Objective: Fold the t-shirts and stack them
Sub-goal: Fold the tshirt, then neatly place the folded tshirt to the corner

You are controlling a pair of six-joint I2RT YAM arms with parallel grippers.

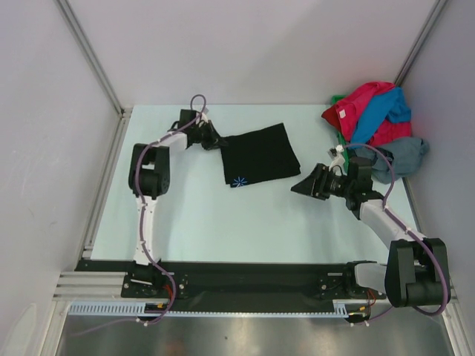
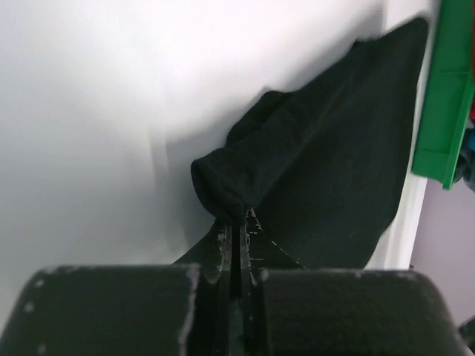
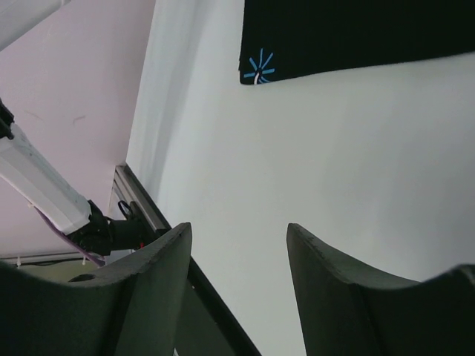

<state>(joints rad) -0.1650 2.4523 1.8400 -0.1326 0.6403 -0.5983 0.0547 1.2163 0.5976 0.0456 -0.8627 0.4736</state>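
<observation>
A black t-shirt [image 1: 260, 153] lies folded on the table, with a small blue star mark at its near left corner. My left gripper [image 1: 216, 141] is shut on its left edge; in the left wrist view the black cloth [image 2: 312, 178] bunches between the closed fingertips [image 2: 239, 215]. My right gripper [image 1: 300, 187] is open and empty, to the right of the shirt and near its front right corner. In the right wrist view the shirt [image 3: 356, 33] lies ahead of the fingers. A heap of red-pink [image 1: 356, 104], bright blue [image 1: 386, 111] and grey [image 1: 404, 156] shirts sits at the back right.
A green object [image 1: 338, 100] peeks out behind the heap, also in the left wrist view [image 2: 445, 96]. White walls close the table at the back, left and right. A black rail [image 1: 252, 278] runs along the near edge.
</observation>
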